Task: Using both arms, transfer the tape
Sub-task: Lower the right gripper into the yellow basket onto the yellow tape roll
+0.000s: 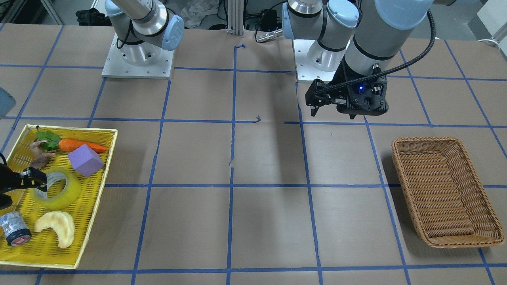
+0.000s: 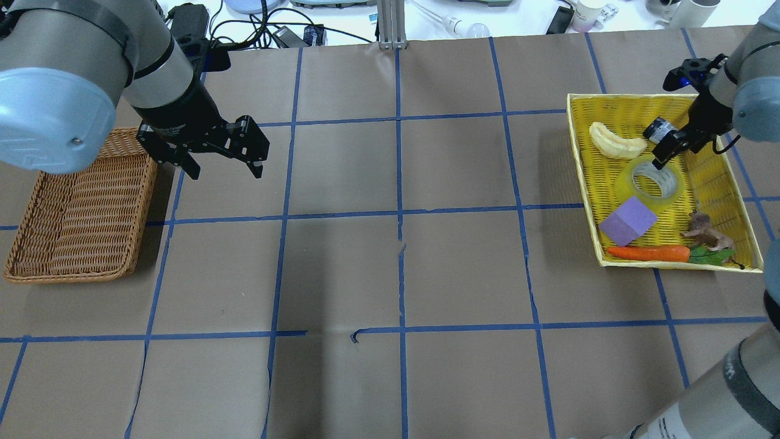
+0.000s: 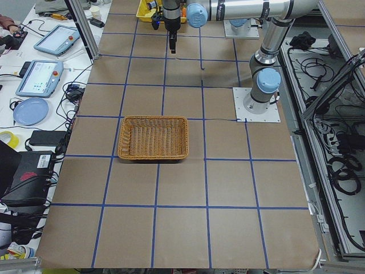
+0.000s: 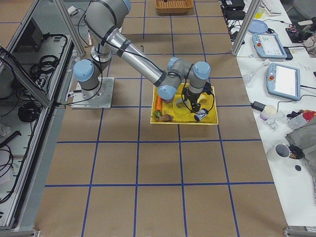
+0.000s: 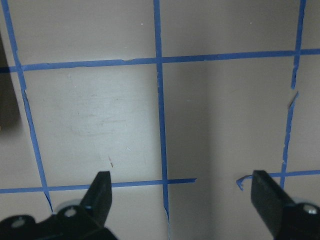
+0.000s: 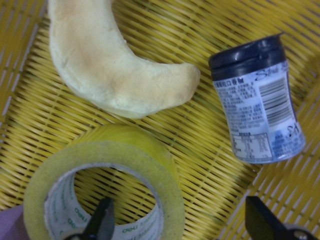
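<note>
The tape (image 1: 69, 196) is a yellow-green roll lying flat in the yellow tray (image 1: 111, 158); it also shows in the overhead view (image 2: 634, 189) and the right wrist view (image 6: 125, 150). My right gripper (image 1: 39, 180) (image 2: 661, 157) (image 6: 180, 220) is open and low over the roll's edge. One finger hangs over the whitish core, the other over the tray mesh outside the roll. My left gripper (image 1: 315, 105) (image 2: 225, 171) (image 5: 182, 192) is open and empty, above bare table beside the wicker basket (image 2: 79, 207).
In the tray (image 2: 579, 152) lie a bread crescent (image 6: 115, 65), a small silver-black can (image 6: 257, 107), a purple cube (image 2: 627, 221), a carrot (image 2: 649, 253) and a small animal figure (image 2: 707, 231). The wicker basket (image 1: 447, 190) holds nothing. Blue tape lines grid the table.
</note>
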You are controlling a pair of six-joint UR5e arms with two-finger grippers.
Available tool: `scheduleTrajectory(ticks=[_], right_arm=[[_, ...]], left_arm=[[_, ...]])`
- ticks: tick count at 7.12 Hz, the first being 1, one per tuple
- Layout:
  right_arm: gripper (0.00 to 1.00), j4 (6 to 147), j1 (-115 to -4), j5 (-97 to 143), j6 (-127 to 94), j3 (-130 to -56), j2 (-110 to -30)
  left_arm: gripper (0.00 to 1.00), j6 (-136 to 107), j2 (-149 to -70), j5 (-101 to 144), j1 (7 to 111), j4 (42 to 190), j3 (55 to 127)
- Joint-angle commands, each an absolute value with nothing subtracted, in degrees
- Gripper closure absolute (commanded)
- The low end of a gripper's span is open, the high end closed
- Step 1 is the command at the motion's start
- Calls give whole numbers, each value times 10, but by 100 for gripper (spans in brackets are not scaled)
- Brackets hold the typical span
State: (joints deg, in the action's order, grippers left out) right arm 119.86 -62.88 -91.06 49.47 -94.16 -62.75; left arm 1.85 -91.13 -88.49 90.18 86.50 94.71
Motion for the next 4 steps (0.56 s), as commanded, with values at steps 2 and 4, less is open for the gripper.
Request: scheduleTrajectory(ticks=[2,4], right_arm=[[42,1209,-622,-917,496,-964,-613],[99,1207,-622,-917,488,-961,-616]], left_arm=[[0,18,-912,-883,903,865,947],[0,18,-912,-883,902,866,947]])
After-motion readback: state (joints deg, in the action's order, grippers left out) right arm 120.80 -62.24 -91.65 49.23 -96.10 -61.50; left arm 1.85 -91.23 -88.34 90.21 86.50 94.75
